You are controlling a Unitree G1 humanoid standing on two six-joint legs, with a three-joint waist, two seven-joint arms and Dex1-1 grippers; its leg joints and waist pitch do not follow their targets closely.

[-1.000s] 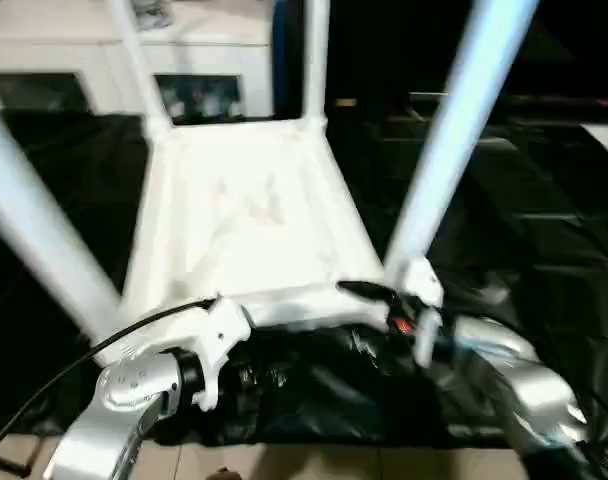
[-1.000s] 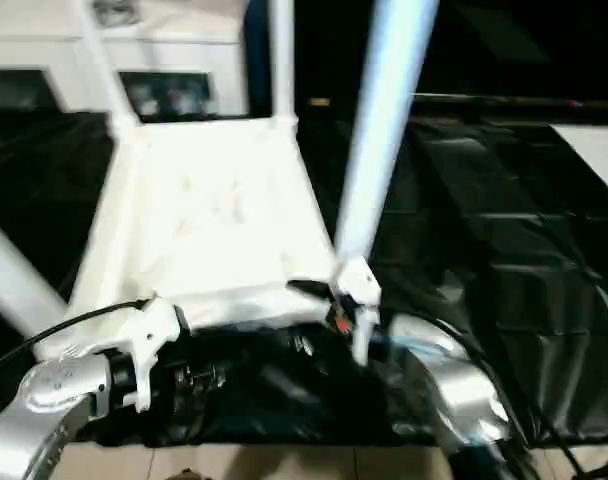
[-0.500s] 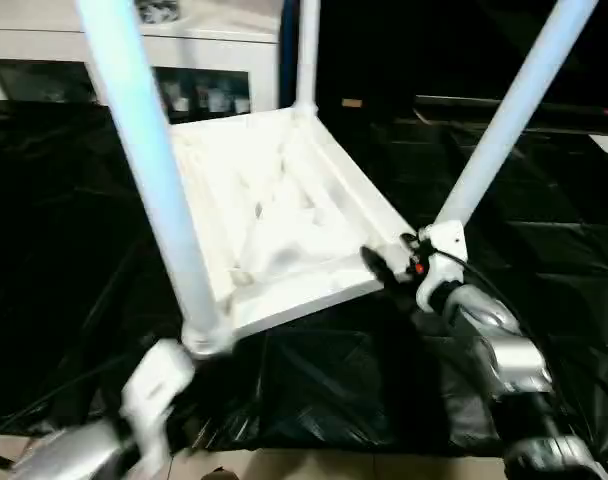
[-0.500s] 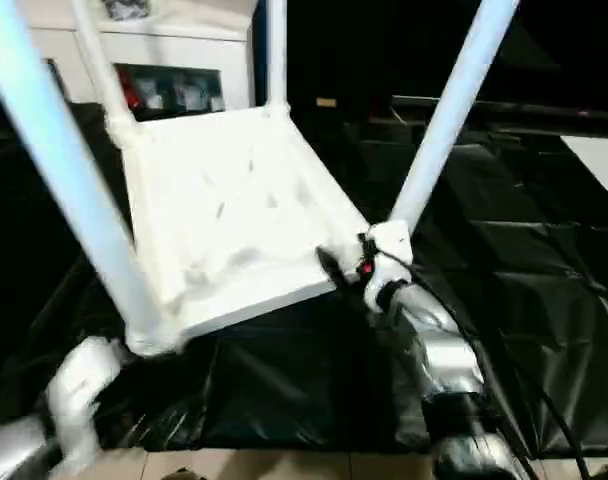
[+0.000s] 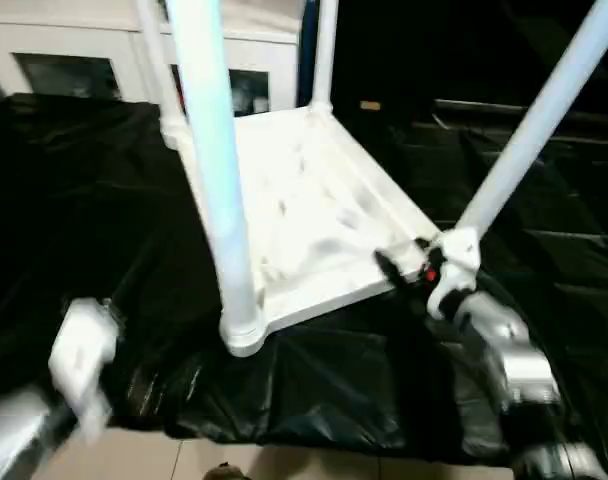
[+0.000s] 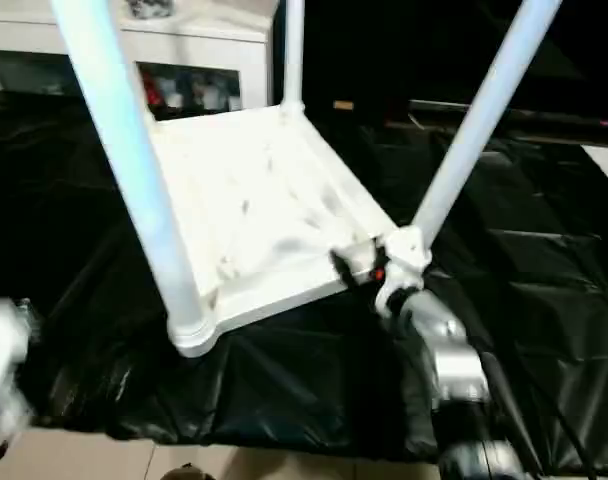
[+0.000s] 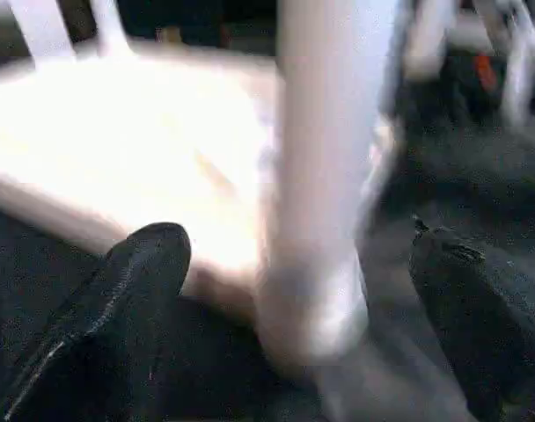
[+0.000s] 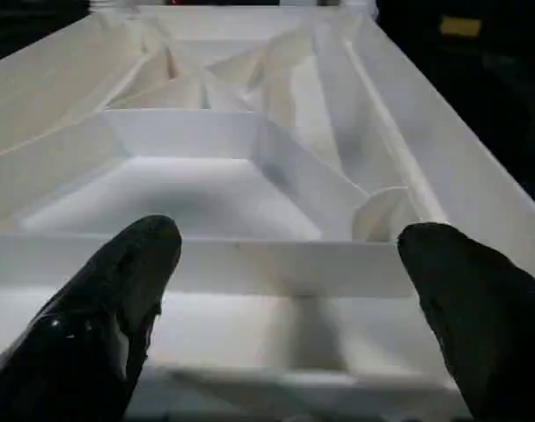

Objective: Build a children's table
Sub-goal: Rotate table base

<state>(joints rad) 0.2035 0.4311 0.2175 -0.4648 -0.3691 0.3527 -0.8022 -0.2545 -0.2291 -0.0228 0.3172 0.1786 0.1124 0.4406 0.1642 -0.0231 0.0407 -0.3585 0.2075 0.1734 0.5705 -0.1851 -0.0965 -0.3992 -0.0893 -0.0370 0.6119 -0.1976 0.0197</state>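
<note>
Upturned white children's table (image 5: 314,215) on black drape (image 5: 74,200), four legs up. Right gripper (image 8: 285,308) spread wide at its edge; left gripper (image 7: 294,325) apparently spread too, blurred.

The legs (image 5: 212,170) run off the picture's top, tips unseen.

The left hand (image 7: 294,290) has drawn back to the lower left of the frame.
</note>
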